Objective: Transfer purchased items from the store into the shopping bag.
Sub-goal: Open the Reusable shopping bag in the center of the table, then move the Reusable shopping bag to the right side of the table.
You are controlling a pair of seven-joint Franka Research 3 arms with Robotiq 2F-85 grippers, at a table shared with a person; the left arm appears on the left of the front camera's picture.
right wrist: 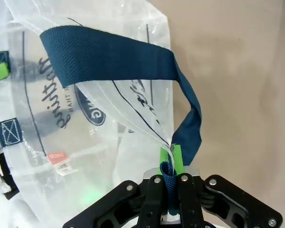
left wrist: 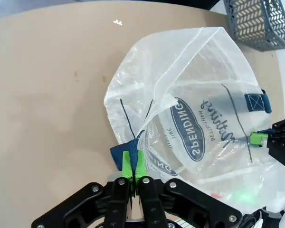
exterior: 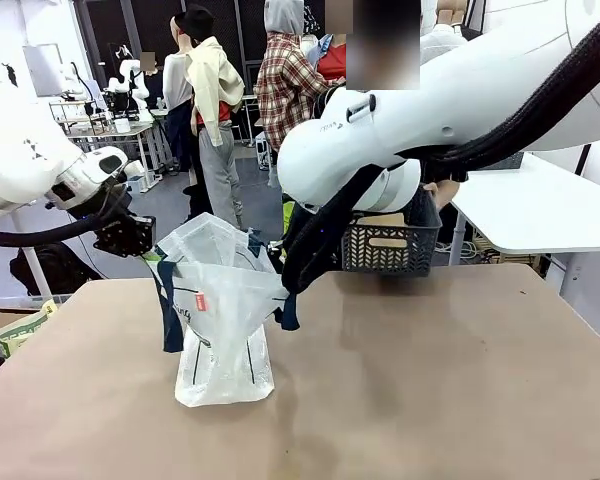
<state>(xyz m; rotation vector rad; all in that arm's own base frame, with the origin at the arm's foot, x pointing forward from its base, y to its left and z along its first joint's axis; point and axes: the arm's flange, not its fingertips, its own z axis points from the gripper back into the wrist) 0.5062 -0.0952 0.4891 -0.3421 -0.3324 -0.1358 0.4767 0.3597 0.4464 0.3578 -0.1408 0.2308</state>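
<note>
The shopping bag (exterior: 223, 325) stands on the brown table, a whitish translucent bag with navy straps and a red label (exterior: 201, 301). My left gripper (exterior: 156, 256) is shut on the bag's left rim; the left wrist view shows its green pads (left wrist: 134, 165) pinching plastic and strap. On the opposite rim my right gripper (right wrist: 171, 160) is shut on a navy strap (right wrist: 109, 59) and the plastic edge, so the bag mouth (left wrist: 194, 118) is held spread between both. The store, a dark lattice basket (exterior: 390, 246), is at the table's far edge behind my right arm. The purchased items are partly in view inside the basket.
A person's hand (exterior: 442, 190) is at the basket's right rim. My right arm's white link and black cable (exterior: 325, 235) cross the middle of the front view. The brown tabletop (exterior: 430, 380) spreads bare to the bag's right and front. A white table (exterior: 540, 205) stands at the far right.
</note>
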